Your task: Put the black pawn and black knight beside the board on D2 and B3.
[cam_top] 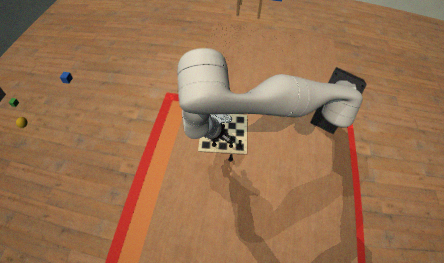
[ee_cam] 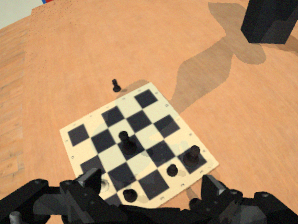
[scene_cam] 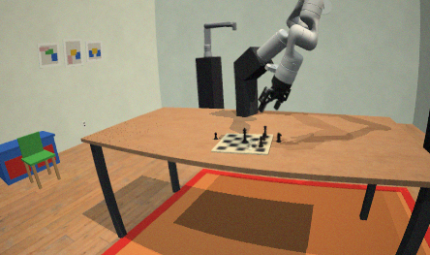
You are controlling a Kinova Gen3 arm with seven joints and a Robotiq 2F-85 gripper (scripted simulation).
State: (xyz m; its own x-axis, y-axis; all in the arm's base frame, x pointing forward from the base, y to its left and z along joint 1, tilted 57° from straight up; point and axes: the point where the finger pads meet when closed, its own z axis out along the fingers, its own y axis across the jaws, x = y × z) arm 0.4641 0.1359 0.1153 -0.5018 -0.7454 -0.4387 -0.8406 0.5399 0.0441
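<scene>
Though top view hides it, wrist shows the off-board black pawn (scene_cam: 215,136) (ee_cam: 116,86).
</scene>
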